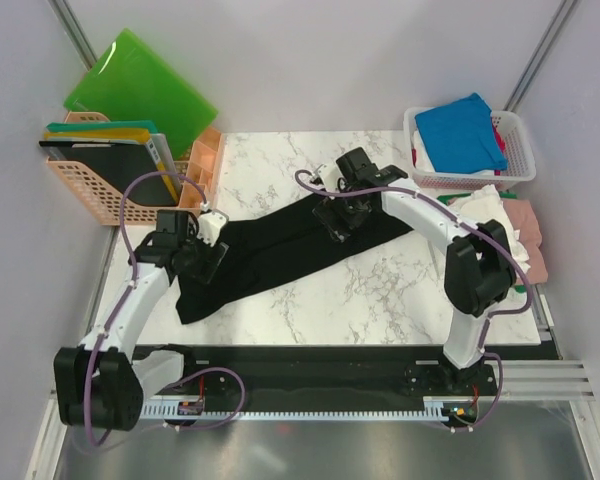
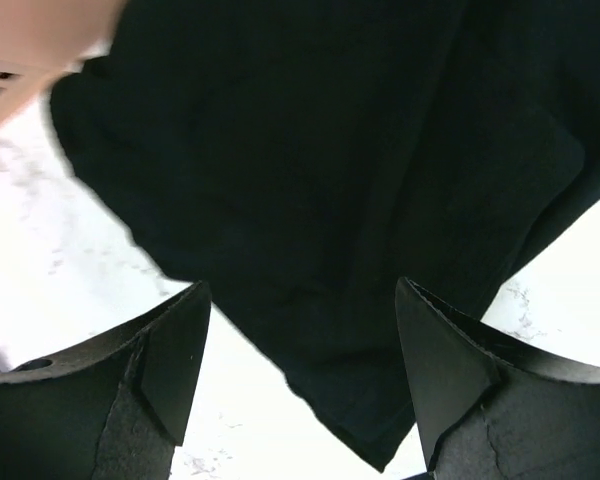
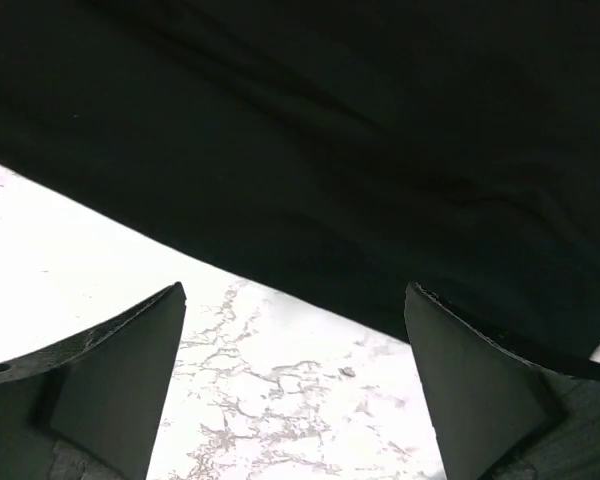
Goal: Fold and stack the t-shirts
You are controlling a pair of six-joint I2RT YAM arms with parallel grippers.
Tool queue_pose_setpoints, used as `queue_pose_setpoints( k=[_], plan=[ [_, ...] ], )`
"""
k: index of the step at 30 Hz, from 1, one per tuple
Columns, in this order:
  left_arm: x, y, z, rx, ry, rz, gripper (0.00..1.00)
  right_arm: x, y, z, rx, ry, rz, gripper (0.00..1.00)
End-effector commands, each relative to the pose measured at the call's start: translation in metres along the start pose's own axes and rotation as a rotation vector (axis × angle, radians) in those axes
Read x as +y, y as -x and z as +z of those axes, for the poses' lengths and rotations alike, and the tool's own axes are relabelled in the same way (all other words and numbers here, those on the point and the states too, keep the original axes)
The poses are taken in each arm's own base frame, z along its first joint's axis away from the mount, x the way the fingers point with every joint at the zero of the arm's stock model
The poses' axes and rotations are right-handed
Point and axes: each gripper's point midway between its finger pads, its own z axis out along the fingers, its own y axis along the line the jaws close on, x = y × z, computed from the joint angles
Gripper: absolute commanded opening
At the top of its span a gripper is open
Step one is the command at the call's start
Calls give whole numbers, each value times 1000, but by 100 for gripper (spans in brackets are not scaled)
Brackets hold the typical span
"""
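Observation:
A long black t-shirt point(image 1: 290, 250) lies bunched in a diagonal strip across the marble table point(image 1: 380, 300). My left gripper point(image 1: 206, 262) hovers over its lower-left end. In the left wrist view this gripper point(image 2: 300, 375) is open, and a corner of the black t-shirt point(image 2: 380, 400) lies flat between the fingers, unclamped. My right gripper point(image 1: 338, 222) is over the shirt's upper-right end. In the right wrist view it point(image 3: 295, 385) is open above bare marble, with the black t-shirt's edge point(image 3: 330, 200) just beyond the fingertips. A blue t-shirt point(image 1: 460, 130) sits in the white basket point(image 1: 523, 150). White point(image 1: 485, 205) and pink point(image 1: 525, 215) shirts are piled at the right.
A peach basket point(image 1: 85, 190) holding flat boards stands at the back left, with a bright green plastic board point(image 1: 140, 85) leaning behind it. A small peach tray point(image 1: 205, 160) sits beside it. Grey walls enclose the table on both sides.

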Motion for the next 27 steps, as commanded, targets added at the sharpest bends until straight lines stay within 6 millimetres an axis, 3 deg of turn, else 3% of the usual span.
queue_pose_setpoints(
  k=[1, 6, 9, 12, 16, 23, 27],
  plan=[
    [1, 23, 6, -38, -59, 49, 82, -21, 18, -47, -87, -133, -14, 98],
    [-13, 25, 27, 9, -192, 60, 82, -64, 0, -101, -118, -309, 17, 98],
    [-16, 21, 34, 35, -220, 55, 82, -85, -19, -119, -118, -342, 75, 98],
    [-21, 4, 45, 101, -247, 50, 82, -93, -37, -124, -108, -351, 98, 98],
    [-32, -19, 59, 179, -295, 50, 83, -89, -53, -118, -82, -343, 106, 98],
    [-42, -39, 71, 260, -349, 33, 85, -84, -53, -112, -102, -314, 118, 98],
    [-56, -54, 67, 308, -404, 69, 91, -85, -56, -110, -95, -323, 110, 98]
  ],
)
